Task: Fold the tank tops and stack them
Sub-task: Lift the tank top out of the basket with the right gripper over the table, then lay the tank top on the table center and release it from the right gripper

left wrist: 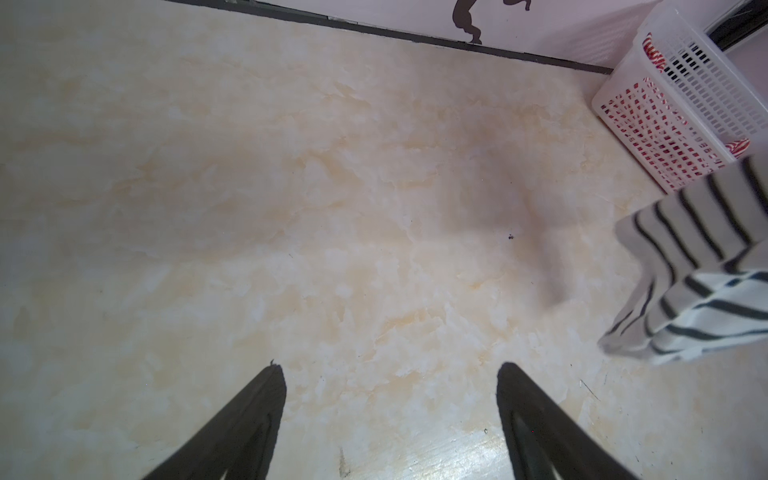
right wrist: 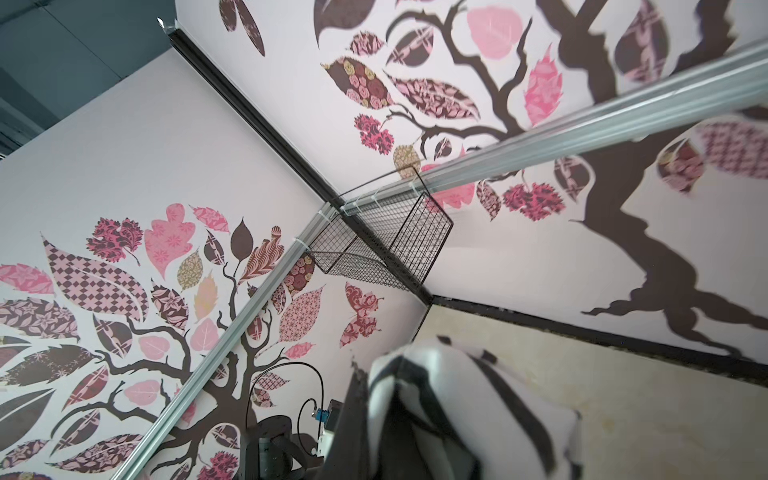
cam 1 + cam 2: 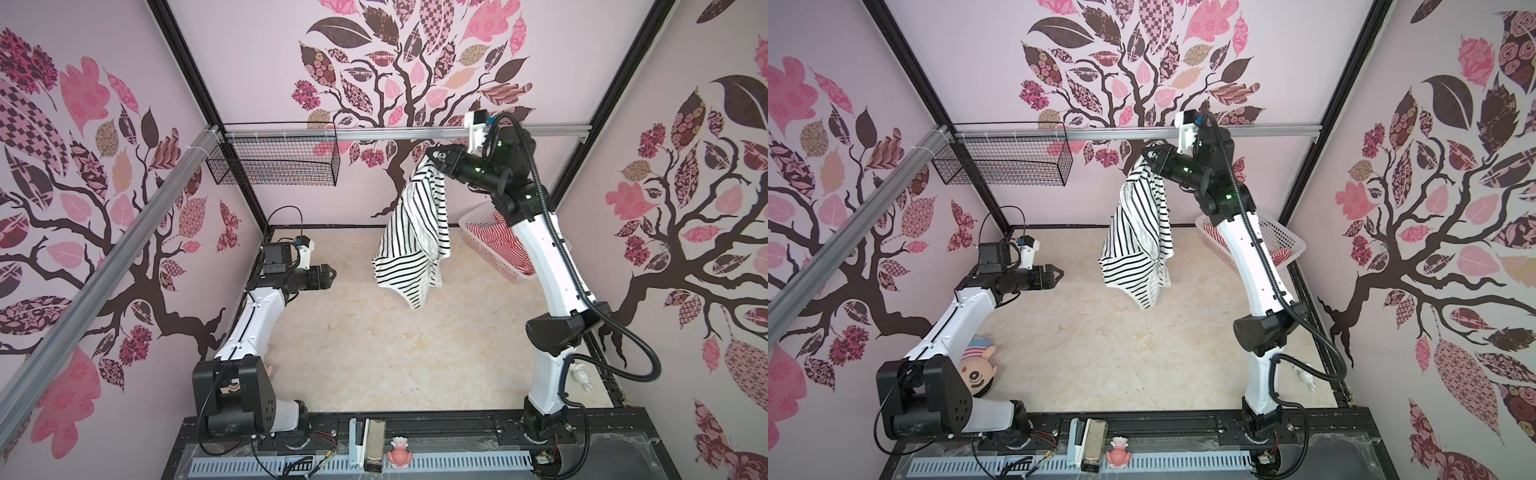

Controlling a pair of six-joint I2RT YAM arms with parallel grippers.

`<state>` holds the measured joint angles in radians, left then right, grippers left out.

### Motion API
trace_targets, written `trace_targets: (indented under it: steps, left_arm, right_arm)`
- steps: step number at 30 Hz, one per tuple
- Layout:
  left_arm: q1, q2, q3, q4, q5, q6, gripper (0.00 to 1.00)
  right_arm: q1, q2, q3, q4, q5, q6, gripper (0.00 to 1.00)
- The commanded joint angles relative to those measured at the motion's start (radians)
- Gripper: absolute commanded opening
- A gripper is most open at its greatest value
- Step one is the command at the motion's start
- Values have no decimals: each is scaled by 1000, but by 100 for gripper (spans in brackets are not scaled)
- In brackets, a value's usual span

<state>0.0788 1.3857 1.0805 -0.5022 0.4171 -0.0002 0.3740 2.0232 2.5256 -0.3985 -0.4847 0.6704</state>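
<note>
1. Right gripper (image 3: 432, 157) is raised high and pinched shut on the black-and-white tank top (image 3: 415, 241), which hangs bunched over the far middle of the table (image 3: 374, 353).
2. Left gripper (image 3: 331, 274) has its jaws wide and empty, low on the left, well apart from that top.
3. Red-and-white tank top (image 3: 494, 245) is crumpled in the white basket (image 3: 478, 214) at the far right corner (partly behind the right arm).

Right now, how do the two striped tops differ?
The black-and-white tank top hangs from the right arm's shut jaws; the red-and-white tank top lies in the white basket. The black-and-white tank top drapes long and loose; the red-and-white tank top is bunched low, partly hidden behind the right arm. Both are striped and not yet folded.
</note>
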Motion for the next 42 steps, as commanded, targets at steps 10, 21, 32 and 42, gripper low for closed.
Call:
trace_targets:
  steps: [10,21,32,42]
  left_arm:
    - [15,-20,-39,13,11,29,84]
    - [-186,91,-20,-32,13,129,83]
    - [-218,154,27,-7,-134,104,82]
    - [-220,130,-3,-29,-92,146,82]
  right_arm:
    - [25,51,-74,74,-92,68,0]
    - [72,-221,-935,93,167,-40,0]
    - [218,-169,-848,220,-22,57,2]
    - [76,-365,-1311,238,102,16,4]
